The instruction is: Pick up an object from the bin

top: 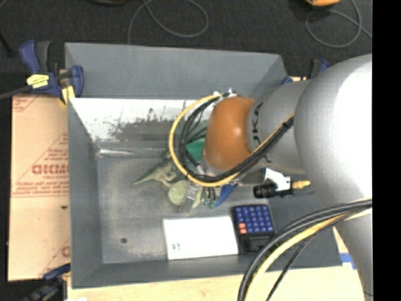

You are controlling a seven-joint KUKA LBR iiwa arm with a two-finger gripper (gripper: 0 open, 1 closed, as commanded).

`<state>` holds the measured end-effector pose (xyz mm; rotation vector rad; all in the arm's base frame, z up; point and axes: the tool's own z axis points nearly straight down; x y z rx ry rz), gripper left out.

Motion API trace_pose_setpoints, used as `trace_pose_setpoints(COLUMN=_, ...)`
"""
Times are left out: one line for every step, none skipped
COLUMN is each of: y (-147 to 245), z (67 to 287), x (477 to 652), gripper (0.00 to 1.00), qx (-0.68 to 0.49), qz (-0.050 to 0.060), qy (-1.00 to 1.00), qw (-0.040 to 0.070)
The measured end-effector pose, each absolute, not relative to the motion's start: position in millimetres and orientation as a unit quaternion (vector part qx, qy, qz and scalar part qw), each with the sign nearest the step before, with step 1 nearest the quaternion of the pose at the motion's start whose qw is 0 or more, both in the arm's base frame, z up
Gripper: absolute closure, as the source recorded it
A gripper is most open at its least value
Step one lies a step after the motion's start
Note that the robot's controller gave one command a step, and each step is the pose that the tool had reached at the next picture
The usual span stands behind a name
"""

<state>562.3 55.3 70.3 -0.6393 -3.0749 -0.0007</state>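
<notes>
Grey metal bin (84, 187), floor scuffed dark toward the back wall. Left of the middle, one green toy dinosaur (155, 173), lying flat, tail stretched leftward. Just right of it and a little nearer the front, one pale green rounded lump (178, 195), hard against the dinosaur's body. Close beside that lump, on its right, the pincer (203, 195), low over the bin's middle beneath the arm's orange cover (225, 137) and loops of cable; how far open, and whether touching or holding anything, impossible to tell. Along the front wall, one flat white card (200, 237). Right of the card, close against its edge, one dark keypad (254, 219) with blue buttons.
</notes>
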Motion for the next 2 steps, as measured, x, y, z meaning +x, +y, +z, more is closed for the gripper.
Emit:
trace_pose_setpoints(y=55, z=74, x=561.0, gripper=1.00, qx=-0.204, qz=0.000, qy=-0.979, qw=0.001)
trace_pose_setpoints(y=55, z=95, x=559.2, gripper=1.00, qx=-0.204, qz=0.001, qy=-0.979, qw=0.005)
